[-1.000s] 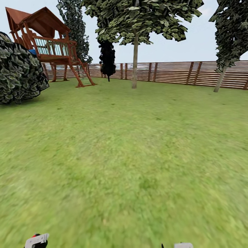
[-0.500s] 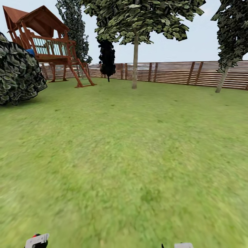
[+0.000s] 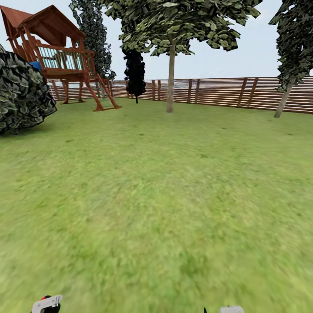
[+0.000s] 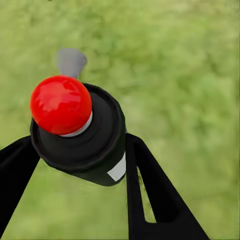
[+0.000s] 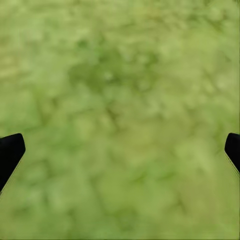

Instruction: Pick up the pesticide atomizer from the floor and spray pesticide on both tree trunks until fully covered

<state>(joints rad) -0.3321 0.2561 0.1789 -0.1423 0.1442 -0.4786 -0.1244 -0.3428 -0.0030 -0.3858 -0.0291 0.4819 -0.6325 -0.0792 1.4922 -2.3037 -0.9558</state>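
The left gripper [image 4: 80, 155] is clenching the pesticide atomizer [image 4: 77, 132]; the tree trunk [image 3: 170, 78] is standing far ahead of its jaws, upright. The right gripper [image 5: 120, 150] is hanging released.

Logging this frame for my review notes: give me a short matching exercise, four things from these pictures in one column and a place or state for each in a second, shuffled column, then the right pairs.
Things:
1. black spray can with a round red cap
2. right gripper
3. red-brown wooden play tower
4. straight grey-beige tree trunk

Places or states:
A. stands on the lawn in front of the brown slatted fence, middle of the head view
B. held between the left gripper jaws
C. jaws apart over bare grass
D. far left of the head view, behind a dark leafy bush

Pairs: 1-B, 2-C, 3-D, 4-A
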